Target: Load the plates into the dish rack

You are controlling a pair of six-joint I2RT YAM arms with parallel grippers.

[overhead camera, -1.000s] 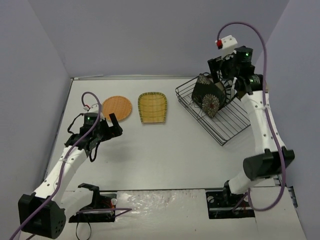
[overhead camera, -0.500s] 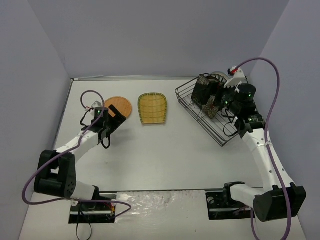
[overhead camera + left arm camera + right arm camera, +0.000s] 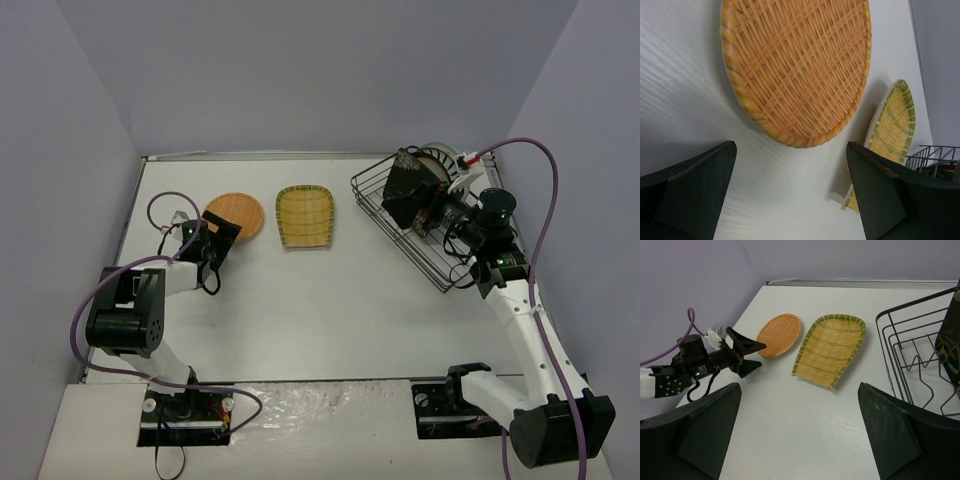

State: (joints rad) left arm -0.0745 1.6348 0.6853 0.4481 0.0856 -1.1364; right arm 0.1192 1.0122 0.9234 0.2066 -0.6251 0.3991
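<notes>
Just ahead of the left gripper's [image 3: 791, 148] spread fingers, the woven-patterned orange plate [image 3: 795, 70] lies flat on the table [image 3: 330, 300] beside the yellow plate [image 3: 304, 215]. The right gripper's [image 3: 799, 390] fingers also stand wide apart, empty

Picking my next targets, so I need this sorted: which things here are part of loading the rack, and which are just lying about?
Part of the job:
- orange plate, on the table
- yellow plate, on the table
- black plate, standing in the rack
- white plate, also in the rack
- dish rack

Just there:
- purple cable
- table
</notes>
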